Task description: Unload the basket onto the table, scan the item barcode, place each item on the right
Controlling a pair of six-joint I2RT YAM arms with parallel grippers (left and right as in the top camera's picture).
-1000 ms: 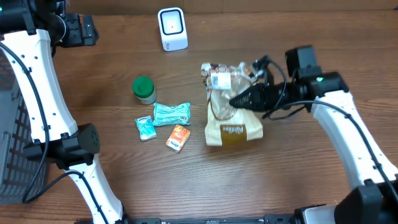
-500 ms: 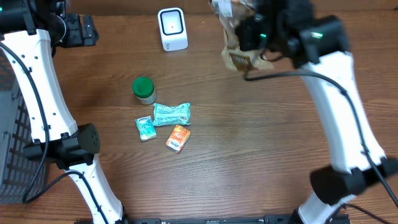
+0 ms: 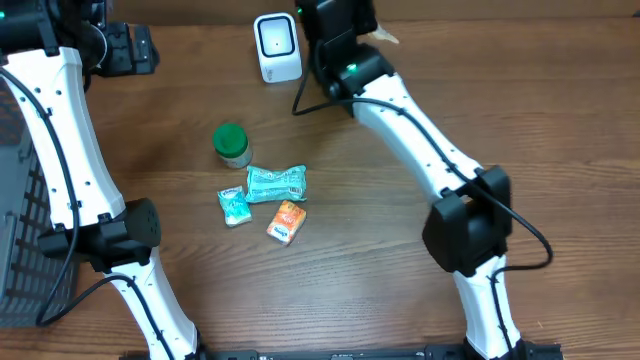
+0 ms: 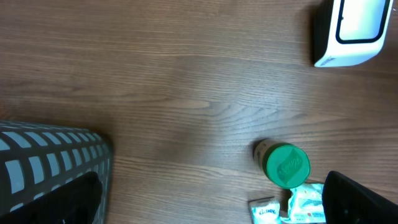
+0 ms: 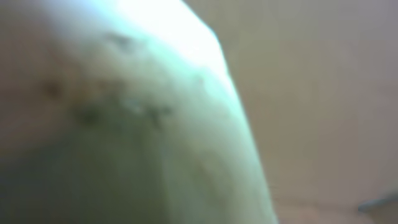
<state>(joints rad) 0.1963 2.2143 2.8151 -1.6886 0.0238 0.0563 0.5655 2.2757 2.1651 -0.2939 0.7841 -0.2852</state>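
The white barcode scanner [image 3: 277, 45] stands at the table's far edge; it also shows at the top right of the left wrist view [image 4: 354, 31]. My right gripper [image 3: 338, 25] is raised just right of the scanner, its fingers out of the overhead view past its top edge. Only a tan corner of the item [image 3: 385, 37] sticks out beside it. In the right wrist view a pale blurred surface of the item [image 5: 124, 124] covers the left and middle of the frame, so the jaws are hidden. My left gripper [image 4: 211, 202] hangs open over bare wood at the far left, holding nothing.
A green-lidded jar [image 3: 232, 143], a teal packet [image 3: 277, 182], a small tissue pack [image 3: 234, 206] and an orange packet [image 3: 287, 221] lie left of centre. A grey mesh basket [image 3: 20, 230] stands at the left edge.
My right arm has lifted the item off the table's middle right and swung it up and left to beside the scanner. The left arm has not moved.
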